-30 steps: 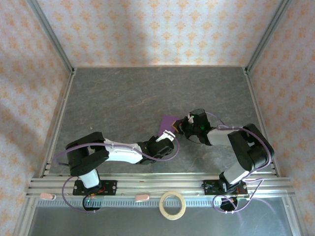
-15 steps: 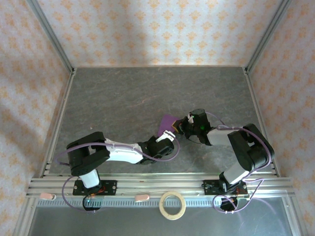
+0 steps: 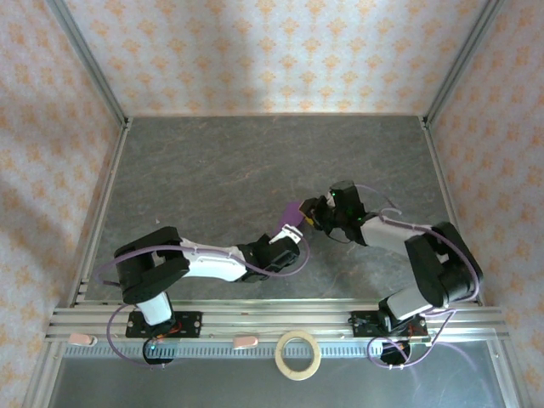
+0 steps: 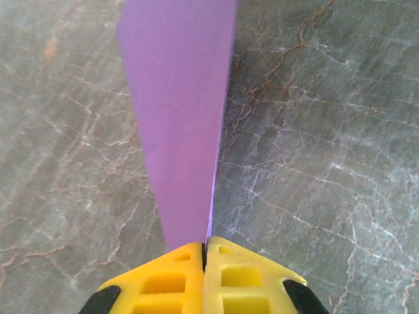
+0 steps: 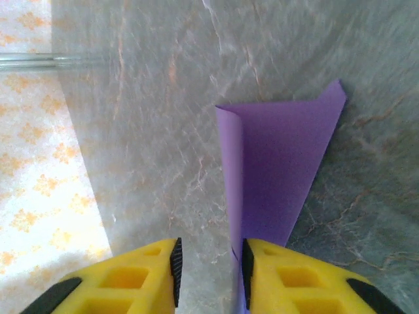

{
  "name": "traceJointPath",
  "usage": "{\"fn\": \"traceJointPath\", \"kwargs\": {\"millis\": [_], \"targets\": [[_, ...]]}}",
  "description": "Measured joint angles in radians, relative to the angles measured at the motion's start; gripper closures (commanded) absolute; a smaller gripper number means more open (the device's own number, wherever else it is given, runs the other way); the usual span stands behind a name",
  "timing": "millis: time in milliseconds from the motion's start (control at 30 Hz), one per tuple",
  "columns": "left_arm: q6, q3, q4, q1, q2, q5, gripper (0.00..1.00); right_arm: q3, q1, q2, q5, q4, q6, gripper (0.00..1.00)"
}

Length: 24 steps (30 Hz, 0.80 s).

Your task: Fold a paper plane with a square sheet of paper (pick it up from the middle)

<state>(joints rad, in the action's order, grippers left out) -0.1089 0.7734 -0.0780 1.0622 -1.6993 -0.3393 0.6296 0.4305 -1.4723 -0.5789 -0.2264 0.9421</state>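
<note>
Within left gripper (image 4: pixel 205 252), folded purple paper (image 4: pixel 180 118)

A tan tape ring (image 3: pixel 298 354) lies flat on the ledge (image 3: pixel 127 382) before the marbled table (image 3: pixel 255 161).

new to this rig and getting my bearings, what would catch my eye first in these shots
The purple paper, partly folded, stands out in the middle of the grey marbled table, between the two arms' tips. The left gripper is shut on its narrow end, while the right gripper stands open right by it. A tan tape ring lies near the front rail.
</note>
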Motion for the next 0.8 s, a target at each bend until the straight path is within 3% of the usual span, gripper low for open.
{"fn": "traceJointPath", "kwargs": {"millis": [267, 400, 567, 700, 800], "targets": [[-0.06, -0.023, -0.078, -0.209, 0.072, 0.439, 1.0, -0.013, -0.042, 0.163, 0.144, 0.143, -0.065, 0.61], [-0.082, -0.023, -0.108, -0.251, 0.064, 0.608, 1.0, -0.045, -0.042, 0.204, 0.166, 0.152, -0.064, 0.61], [-0.102, -0.023, -0.122, -0.259, 0.02, 0.724, 1.0, -0.074, -0.042, 0.224, 0.172, 0.152, -0.063, 0.6], [-0.103, -0.023, -0.125, -0.26, 0.014, 0.752, 1.0, -0.107, -0.042, 0.234, 0.156, 0.124, -0.033, 0.44], [-0.103, -0.023, -0.125, -0.26, 0.014, 0.752, 1.0, -0.132, -0.042, 0.233, 0.118, 0.085, 0.013, 0.41]]}}
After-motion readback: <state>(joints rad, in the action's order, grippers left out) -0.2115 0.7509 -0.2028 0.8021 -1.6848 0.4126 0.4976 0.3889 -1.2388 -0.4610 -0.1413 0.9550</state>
